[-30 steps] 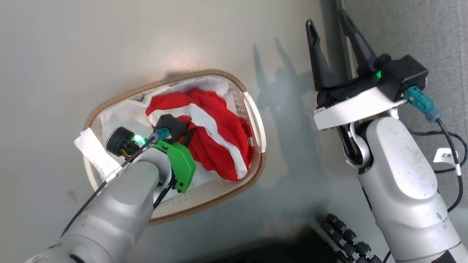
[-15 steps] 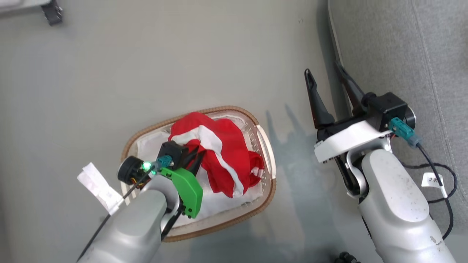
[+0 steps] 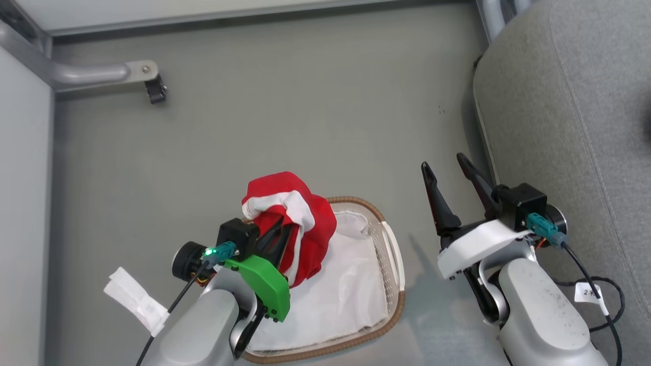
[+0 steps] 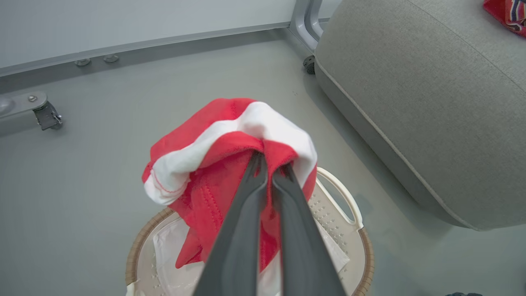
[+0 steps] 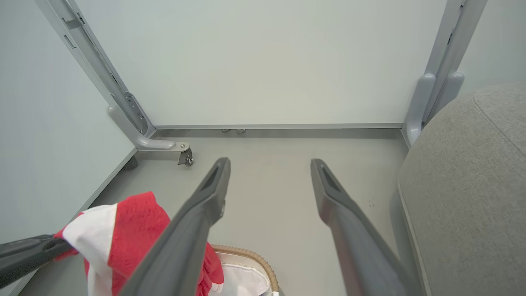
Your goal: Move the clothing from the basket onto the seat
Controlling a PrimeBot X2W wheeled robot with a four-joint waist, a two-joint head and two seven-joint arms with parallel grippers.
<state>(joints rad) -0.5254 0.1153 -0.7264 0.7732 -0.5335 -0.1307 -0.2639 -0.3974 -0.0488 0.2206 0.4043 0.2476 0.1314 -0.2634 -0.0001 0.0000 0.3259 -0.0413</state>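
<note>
Midpoint: left gripper (image 4: 270, 163) clamps red white-striped garment (image 4: 230, 135) above oval white basket (image 3: 356, 200); other red garment (image 4: 507, 15) lies on grey upholstered seat (image 3: 569, 127), two o'clock; right gripper (image 3: 444, 161) spread.

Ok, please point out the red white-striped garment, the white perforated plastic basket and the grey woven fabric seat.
Red white-striped garment (image 3: 320, 229): head view, red fold on its right side.
White perforated plastic basket (image 3: 386, 259): head view, perforated side wall.
Grey woven fabric seat (image 3: 559, 101): head view, cushion surface.
</note>
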